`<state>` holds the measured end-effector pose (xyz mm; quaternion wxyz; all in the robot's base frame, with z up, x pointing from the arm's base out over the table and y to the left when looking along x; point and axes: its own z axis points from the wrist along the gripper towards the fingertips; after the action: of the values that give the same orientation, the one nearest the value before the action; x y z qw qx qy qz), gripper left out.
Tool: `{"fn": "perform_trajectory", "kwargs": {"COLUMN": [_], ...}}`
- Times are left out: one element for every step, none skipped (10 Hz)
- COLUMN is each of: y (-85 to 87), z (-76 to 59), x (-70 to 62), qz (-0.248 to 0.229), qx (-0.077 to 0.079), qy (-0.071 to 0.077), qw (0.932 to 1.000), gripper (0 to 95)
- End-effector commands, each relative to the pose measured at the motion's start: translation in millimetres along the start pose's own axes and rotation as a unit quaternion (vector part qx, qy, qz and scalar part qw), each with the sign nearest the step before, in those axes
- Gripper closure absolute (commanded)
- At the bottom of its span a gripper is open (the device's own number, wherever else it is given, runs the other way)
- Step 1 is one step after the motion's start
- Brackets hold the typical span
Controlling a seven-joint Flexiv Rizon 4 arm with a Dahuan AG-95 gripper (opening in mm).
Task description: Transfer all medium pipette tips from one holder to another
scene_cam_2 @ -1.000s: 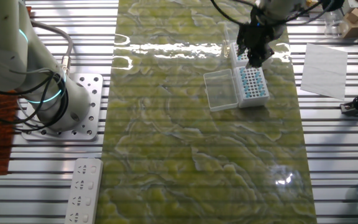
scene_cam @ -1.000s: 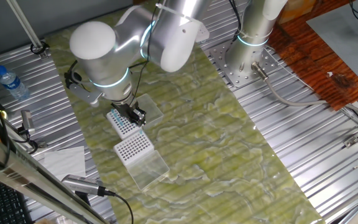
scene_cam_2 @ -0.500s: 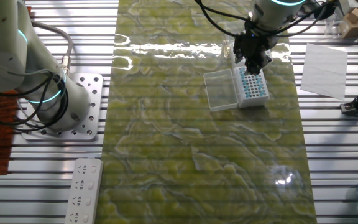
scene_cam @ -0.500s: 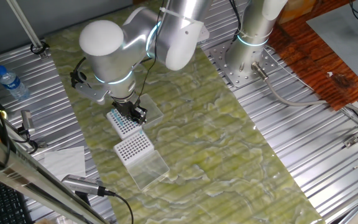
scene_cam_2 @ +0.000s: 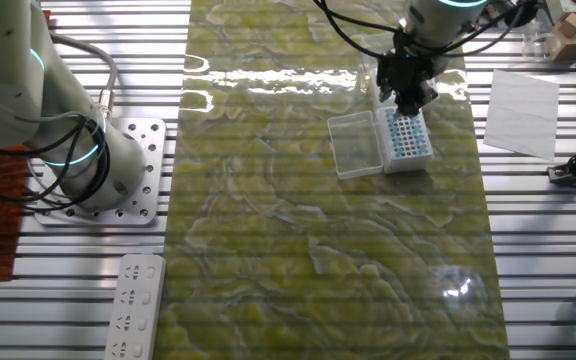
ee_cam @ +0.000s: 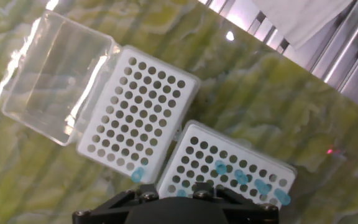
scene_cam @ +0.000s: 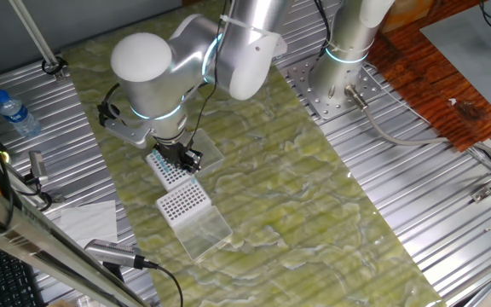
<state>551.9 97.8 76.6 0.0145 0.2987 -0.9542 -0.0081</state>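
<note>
Two white holders lie side by side on the green mat. The medium pipette tips (ee_cam: 241, 176) show as several light-blue dots in the lower right holder (ee_cam: 229, 163). One more blue tip (ee_cam: 138, 175) sits at the near edge of the other holder (ee_cam: 138, 115), whose remaining holes look empty. My gripper (scene_cam: 183, 159) hangs just above the tip holder (scene_cam: 165, 169), and it is also seen over the tip holder (scene_cam_2: 408, 140) from the other side as the gripper (scene_cam_2: 408, 98). In the hand view only its black body shows, so the fingers are hidden.
A clear open lid (ee_cam: 58, 78) is hinged to the emptier holder (scene_cam: 184, 202). Another clear lid (scene_cam_2: 355, 145) lies beside the tip holder. A water bottle (scene_cam: 15, 113), white paper (scene_cam_2: 521, 98) and a second arm's base (scene_cam: 339, 77) stand off the mat.
The arm's elbow has swung slightly to the right and the gripper has shifted a little over the tip holder. Both holders stay where they were.
</note>
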Motion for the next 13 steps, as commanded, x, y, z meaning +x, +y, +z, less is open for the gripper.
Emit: {"fn": "perform_trajectory", "kwargs": {"y": [-1.1, -1.5, -2.1, -2.7, -3.7, -4.9, -5.9, -6.2, -6.3, -6.3, -5.8, -4.5, -3.2], "z": [4.0, 5.4, 6.6, 6.9, 6.5, 5.9, 5.4, 5.2, 4.9, 4.9, 2.5, -5.1, -12.5], "x": [-0.7, -0.7, -0.6, -0.1, 0.8, 2.0, 3.1, 3.4, 3.5, 3.5, 3.4, 2.5, 1.6], "qz": [-0.021, -0.029, -0.037, -0.041, -0.043, -0.047, -0.049, -0.049, -0.048, -0.048, -0.046, -0.042, -0.040], "qx": [0.007, 0.009, 0.011, 0.011, 0.012, 0.011, 0.010, 0.010, 0.008, 0.008, 0.007, 0.006, 0.005], "qy": [-0.003, -0.005, -0.006, -0.007, -0.007, -0.007, -0.007, -0.007, -0.007, -0.007, -0.005, -0.002, 0.002], "qw": [0.9997, 0.9995, 0.9993, 0.9991, 0.9990, 0.9988, 0.9987, 0.9987, 0.9988, 0.9988, 0.9989, 0.9991, 0.9992], "gripper": [76.0, 76.0, 76.0, 76.0, 95.0, 95.0, 95.0, 95.0, 95.0, 95.0, 95.0, 95.0, 95.0]}}
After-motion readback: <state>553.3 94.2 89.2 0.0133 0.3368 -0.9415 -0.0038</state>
